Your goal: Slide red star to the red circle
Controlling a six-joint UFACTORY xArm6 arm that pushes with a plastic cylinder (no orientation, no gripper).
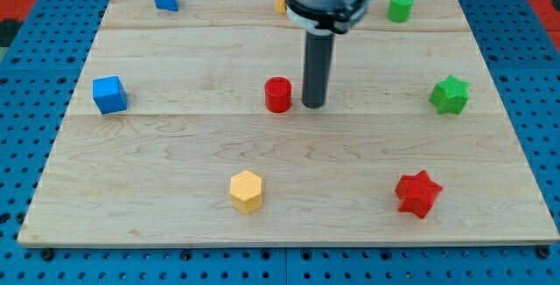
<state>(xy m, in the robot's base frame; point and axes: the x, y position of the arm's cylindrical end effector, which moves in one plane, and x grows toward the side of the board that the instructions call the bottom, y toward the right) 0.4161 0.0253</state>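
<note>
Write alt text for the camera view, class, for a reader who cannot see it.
My tip rests just right of the red circle mid-board, far from the red star at the view's lower right. Around the wooden board sit a yellow hexagon, blue cube and green star.

My tip (313, 105) rests mid-tabletop (175, 154), just right of the red circle (278, 94). The red star (417, 194) lies near and right, the yellow hexagon (247, 191) near and left.
</note>
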